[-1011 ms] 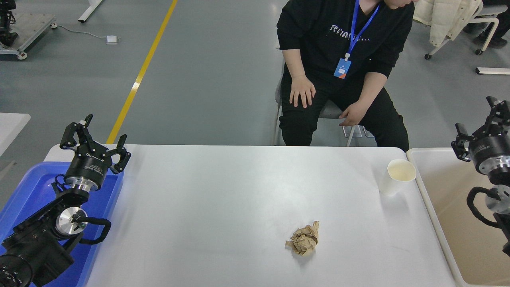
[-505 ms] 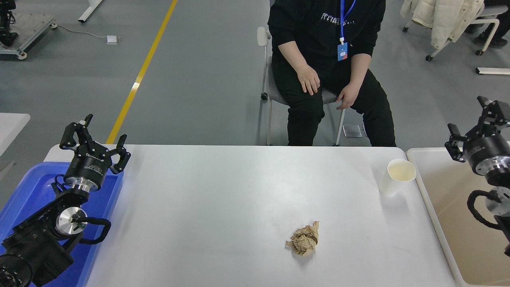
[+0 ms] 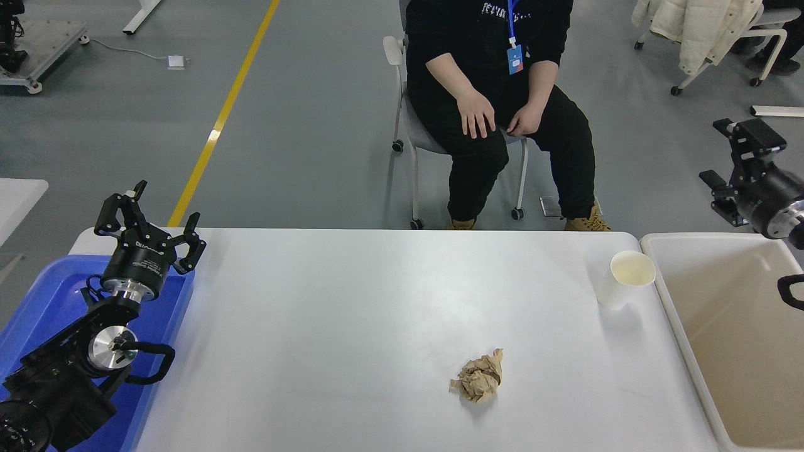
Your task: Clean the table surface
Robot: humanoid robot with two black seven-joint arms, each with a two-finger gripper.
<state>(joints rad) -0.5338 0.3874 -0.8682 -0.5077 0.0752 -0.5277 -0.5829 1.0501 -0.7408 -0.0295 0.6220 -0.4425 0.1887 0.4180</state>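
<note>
The white table surface (image 3: 352, 326) fills the middle of the view's lower half and is not yet clean, in my judgement: two pieces of litter sit on it and neither is being touched. To its right stands the beige bin (image 3: 684, 339), whose visible inside holds nothing, and at its left edge lies the blue tray (image 3: 44, 295), partly covered by the parked left arm; its left hand (image 3: 151, 227) hovers over the tray's far corner with fingers spread apart. The right hand (image 3: 738, 163) hangs above and beyond the bin's far rim, clear of the surface, its fingers apart and holding nothing. A white paper cup (image 3: 625, 278) stands upright near the surface's far right corner, just beside the bin. A crumpled brown paper ball (image 3: 478, 377) lies toward the near middle, well apart from the cup. A seated person waits beyond the far edge. Both items appear left to remove, so the work looks barely begun.
</note>
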